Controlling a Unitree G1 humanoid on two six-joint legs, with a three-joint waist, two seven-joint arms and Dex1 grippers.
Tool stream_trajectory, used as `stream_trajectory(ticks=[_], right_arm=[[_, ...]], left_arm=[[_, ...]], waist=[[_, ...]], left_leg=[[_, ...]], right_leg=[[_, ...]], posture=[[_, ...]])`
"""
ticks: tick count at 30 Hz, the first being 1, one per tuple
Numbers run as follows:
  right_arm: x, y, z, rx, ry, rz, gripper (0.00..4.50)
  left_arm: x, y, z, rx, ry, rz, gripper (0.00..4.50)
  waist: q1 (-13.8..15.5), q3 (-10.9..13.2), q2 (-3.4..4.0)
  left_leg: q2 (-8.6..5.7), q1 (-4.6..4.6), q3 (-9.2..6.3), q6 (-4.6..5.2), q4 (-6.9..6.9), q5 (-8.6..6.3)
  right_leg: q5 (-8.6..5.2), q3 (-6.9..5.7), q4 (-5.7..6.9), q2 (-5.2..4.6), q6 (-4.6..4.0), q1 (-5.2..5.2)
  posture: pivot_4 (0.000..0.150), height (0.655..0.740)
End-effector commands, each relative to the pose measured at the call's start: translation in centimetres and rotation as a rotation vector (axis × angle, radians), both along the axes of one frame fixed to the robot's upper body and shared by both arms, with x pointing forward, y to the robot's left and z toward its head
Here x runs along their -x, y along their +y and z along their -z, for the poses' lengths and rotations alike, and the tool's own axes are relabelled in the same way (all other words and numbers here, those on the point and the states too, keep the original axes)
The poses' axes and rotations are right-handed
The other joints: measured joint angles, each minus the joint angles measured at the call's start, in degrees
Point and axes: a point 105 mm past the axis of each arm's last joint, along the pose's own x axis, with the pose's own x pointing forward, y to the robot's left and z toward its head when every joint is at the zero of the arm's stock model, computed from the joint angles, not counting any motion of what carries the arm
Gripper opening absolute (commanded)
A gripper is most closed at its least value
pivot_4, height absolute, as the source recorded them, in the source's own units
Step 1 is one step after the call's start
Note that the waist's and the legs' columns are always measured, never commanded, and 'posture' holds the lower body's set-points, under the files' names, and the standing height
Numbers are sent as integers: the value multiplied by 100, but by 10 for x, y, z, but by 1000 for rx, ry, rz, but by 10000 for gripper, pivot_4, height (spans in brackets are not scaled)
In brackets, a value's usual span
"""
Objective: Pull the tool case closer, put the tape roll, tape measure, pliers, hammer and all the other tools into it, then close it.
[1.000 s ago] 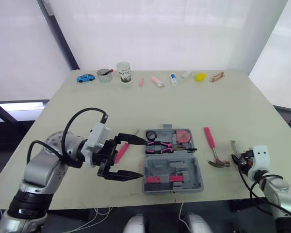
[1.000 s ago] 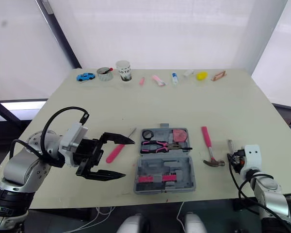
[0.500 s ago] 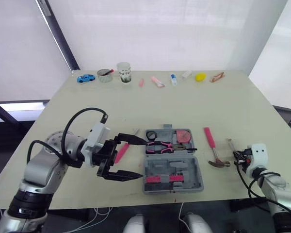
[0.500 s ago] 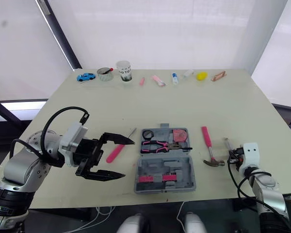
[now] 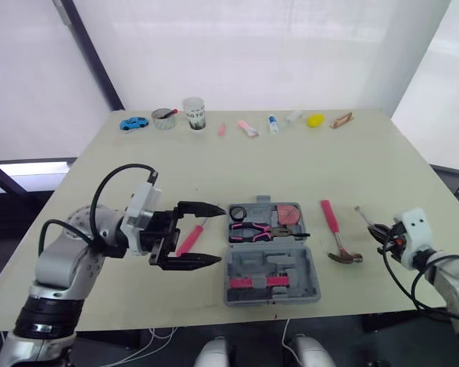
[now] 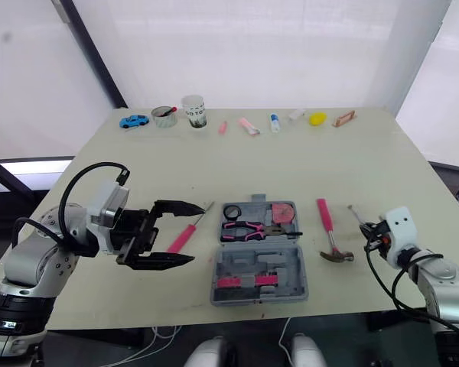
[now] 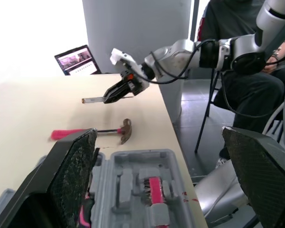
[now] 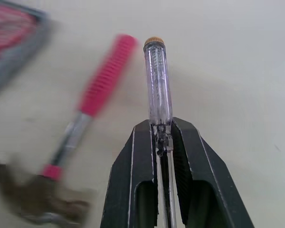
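left pincer (image 5: pixel 220 234): was spread wide open, at 9 o'clock of the tool case (image 5: pixel 272 269)
right pincer (image 8: pixel 160 127): was pinching a clear-handled screwdriver (image 8: pixel 156 80)

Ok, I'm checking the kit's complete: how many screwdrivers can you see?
2: a pink-handled screwdriver on the table left of the tool case, and a clear-handled screwdriver held in the right gripper. The case's slots could hide more.

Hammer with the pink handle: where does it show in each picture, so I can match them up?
Left eye view: the hammer lies right of the open tool case.
Right eye view: the hammer is again right of the case.
Left wrist view: the hammer lies between the case and the right gripper.
Right wrist view: the hammer lies beside the screwdriver that gripper holds.
Shared landmark: the tool case.
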Motion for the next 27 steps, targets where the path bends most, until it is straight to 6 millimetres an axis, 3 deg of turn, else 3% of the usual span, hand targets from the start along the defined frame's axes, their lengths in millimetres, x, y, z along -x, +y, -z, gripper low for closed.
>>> stream_trajectory(ticks=[1, 12, 20, 27], right_arm=[[5, 25, -19, 48, 1, -164, 370], [23, 116, -46, 186, 94, -582, 370], [31, 175, -39, 316, 110, -770, 370], [24, 198, -17, 458, 115, -817, 370]], left_arm=[[-2, 12, -3, -11, -24, -38, 45000], [2, 50, 16, -126, -2, -101, 45000], [14, 62, 20, -161, 17, -122, 45000], [13, 76, 22, -178, 21, -172, 45000]], waist=[[10, 1, 2], [11, 5, 4], [9, 7, 2], [23, 8, 2]], left_leg=[[0, -1, 1, 0, 0, 0], [5, -9, -3, 0, -1, 0], [7, -24, 1, 0, -1, -1], [9, -25, 2, 0, -1, -1]], right_leg=[[0, -1, -1, 0, 0, 0], [-2, -7, -2, -1, -4, -9], [-12, -19, -9, -12, -23, -20], [-15, -26, 0, -12, -28, -28]], posture=[[1500, 7400], [1500, 7400], [1500, 7400], [1500, 7400]])
